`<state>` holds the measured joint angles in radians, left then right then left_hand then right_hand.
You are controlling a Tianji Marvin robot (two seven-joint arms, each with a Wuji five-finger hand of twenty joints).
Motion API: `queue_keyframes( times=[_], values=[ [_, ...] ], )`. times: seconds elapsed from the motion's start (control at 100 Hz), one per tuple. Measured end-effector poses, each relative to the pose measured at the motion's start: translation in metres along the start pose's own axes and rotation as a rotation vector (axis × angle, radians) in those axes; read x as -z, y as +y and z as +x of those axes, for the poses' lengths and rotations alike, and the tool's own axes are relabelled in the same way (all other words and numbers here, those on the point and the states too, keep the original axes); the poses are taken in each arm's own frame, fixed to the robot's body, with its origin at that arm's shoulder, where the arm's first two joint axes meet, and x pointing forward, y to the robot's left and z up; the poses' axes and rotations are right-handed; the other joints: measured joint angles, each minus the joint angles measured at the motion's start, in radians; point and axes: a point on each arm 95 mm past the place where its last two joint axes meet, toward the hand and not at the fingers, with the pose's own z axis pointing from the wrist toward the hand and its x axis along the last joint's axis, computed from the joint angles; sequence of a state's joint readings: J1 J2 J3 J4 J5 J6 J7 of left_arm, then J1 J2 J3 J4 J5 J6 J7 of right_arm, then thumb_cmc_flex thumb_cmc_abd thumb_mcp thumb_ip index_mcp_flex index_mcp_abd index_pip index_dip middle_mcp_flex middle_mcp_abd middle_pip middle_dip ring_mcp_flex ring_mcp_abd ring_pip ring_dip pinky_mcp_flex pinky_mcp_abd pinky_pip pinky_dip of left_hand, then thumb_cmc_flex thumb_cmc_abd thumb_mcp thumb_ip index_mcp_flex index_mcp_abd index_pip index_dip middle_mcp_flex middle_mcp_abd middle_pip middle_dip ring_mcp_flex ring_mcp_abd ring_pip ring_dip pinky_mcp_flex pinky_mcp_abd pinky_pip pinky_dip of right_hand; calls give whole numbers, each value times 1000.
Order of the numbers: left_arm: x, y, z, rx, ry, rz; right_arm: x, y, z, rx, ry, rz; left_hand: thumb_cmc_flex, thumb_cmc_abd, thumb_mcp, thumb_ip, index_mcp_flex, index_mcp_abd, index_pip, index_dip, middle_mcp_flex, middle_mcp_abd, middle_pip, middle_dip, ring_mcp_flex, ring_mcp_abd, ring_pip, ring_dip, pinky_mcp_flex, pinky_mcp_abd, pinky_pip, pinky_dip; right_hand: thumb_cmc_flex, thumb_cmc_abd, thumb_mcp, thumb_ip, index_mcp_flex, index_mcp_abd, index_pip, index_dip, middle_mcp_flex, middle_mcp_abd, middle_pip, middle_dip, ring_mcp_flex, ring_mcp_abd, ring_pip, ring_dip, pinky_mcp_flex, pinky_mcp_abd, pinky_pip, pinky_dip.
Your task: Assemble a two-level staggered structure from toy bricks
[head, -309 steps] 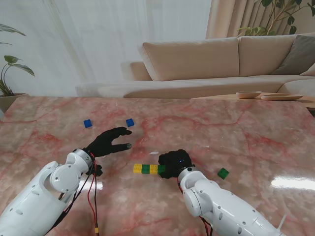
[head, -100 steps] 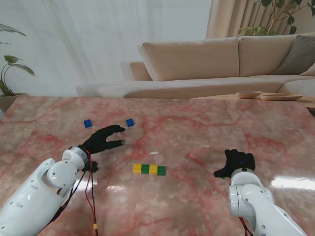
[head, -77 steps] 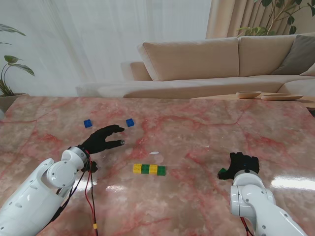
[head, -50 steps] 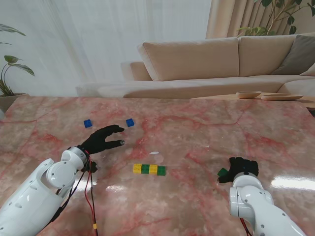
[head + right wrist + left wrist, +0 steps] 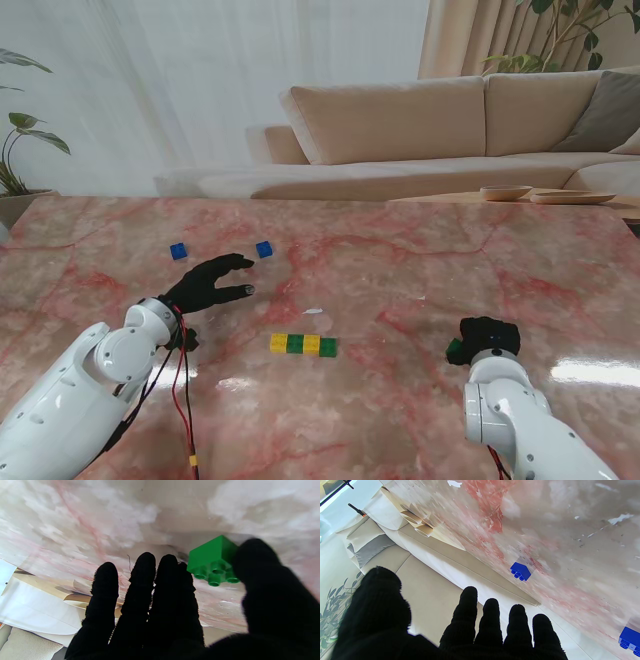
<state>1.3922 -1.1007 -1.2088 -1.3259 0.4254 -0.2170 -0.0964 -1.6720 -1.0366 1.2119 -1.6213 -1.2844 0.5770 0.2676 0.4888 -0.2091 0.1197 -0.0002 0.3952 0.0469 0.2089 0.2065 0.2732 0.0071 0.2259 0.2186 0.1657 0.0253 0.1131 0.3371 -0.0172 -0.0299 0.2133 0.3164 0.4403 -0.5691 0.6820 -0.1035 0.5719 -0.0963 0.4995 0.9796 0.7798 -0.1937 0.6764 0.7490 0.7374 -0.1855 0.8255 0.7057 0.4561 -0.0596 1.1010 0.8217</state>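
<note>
Fingers (image 5: 147, 580) of right hand (image 5: 484, 337): closing around green brick (image 5: 212, 560) right of the brick row, thumb touching, grip not yet firm. Left hand (image 5: 205, 285): spread, empty. Brick row (image 5: 303, 345): mid-bench. Risk: loose pinch may skid or tip the brick.

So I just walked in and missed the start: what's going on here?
A two-armed robot is building with toy bricks. Its right hand is closing around a loose green brick, thumb and fingers on either side; whether it grips yet is unclear. A row of four bricks lies mid-table. The left hand hovers open near two blue bricks.
</note>
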Motion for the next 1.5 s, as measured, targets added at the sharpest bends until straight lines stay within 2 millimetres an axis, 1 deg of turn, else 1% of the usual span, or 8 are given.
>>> queue_keyframes(
  times=[0.05, 0.18, 0.22, 0.31, 0.52, 0.8, 1.2, 1.5],
  values=[
    [0, 0, 0, -1, 1, 0, 0, 0, 0, 0, 1, -1, 0, 0, 0, 0, 0, 0, 0, 0, 0, 0, 0, 0, 0, 0, 0, 0, 0, 0, 0, 0, -7, -1, 23, -4, 28, -17, 41, 1, 22, -1, -3, 2, 21, 0, 0, 1, 7, 0, 13, 0],
    [0, 0, 1, -4, 3, 0, 0, -1, 1, -3, 10, -6, 0, 0, 0, 0, 0, 0, 0, 0, 0, 0, 0, 0, 0, 0, 0, 0, 0, 0, -11, 0, 40, -31, 81, -89, 58, -56, 158, -23, 69, -9, -4, 17, 53, -1, 9, 12, 29, -2, 39, 0],
    [0, 0, 2, -5, 4, 0, -1, -1, 1, -5, 12, -9, 0, 0, 0, 0, 0, 0, 0, 0, 0, 0, 0, 0, 0, 0, 0, 0, 0, 0, -11, 0, 40, -42, 93, -89, 59, -57, 187, -36, 80, -9, -7, 40, 53, -1, 9, 12, 33, -2, 49, 0],
    [0, 0, 2, -5, 4, 1, -1, -2, 2, -7, 18, -19, 0, 0, 0, 0, 0, 0, 0, 0, 0, 0, 0, 0, 0, 0, 0, 0, 0, 0, -12, 0, 40, -57, 120, -135, 69, -61, 223, -82, 113, -9, -22, 78, 92, -3, 12, 13, 56, -2, 65, 0],
    [1, 0, 3, -7, 7, 0, -2, -2, 3, -14, 29, -37, 0, 0, 0, 0, 0, 0, 0, 0, 0, 0, 0, 0, 0, 0, 0, 0, 0, 0, -12, 0, 40, -96, 143, -138, 80, -67, 301, -224, 177, 0, -75, 124, 146, -5, 21, 24, 91, -2, 90, 0],
    [1, 1, 4, -9, 9, -4, 1, -2, 7, -30, 68, -66, 0, 0, 0, 0, 0, 0, 0, 0, 0, 0, 0, 0, 0, 0, 0, 0, 0, 0, -13, 0, 40, -197, 270, -174, 118, -79, 307, -316, 229, 10, -148, 137, 192, 4, 17, 25, 127, 5, 114, -10],
    [0, 3, 7, -12, 15, -17, 10, 4, 36, -84, 202, -97, 0, 0, 0, 0, 0, 0, 0, 0, 0, 0, 0, 0, 0, 0, 0, 0, 0, 0, -13, 0, 42, -199, 289, -174, 120, -91, 296, -392, 251, 11, -185, 130, 208, 9, -12, 26, 137, 7, 114, -21],
    [0, 4, 10, -13, 23, -28, 14, 25, 64, -128, 311, -157, 0, 11, 0, 0, 0, 0, 0, 0, 0, 0, 0, 0, 0, 0, 0, 0, 0, 0, -14, 2, 52, -200, 297, -174, 120, -91, 284, -397, 263, 11, -186, 130, 208, 11, -14, 26, 137, 18, 114, -21]
  ],
)
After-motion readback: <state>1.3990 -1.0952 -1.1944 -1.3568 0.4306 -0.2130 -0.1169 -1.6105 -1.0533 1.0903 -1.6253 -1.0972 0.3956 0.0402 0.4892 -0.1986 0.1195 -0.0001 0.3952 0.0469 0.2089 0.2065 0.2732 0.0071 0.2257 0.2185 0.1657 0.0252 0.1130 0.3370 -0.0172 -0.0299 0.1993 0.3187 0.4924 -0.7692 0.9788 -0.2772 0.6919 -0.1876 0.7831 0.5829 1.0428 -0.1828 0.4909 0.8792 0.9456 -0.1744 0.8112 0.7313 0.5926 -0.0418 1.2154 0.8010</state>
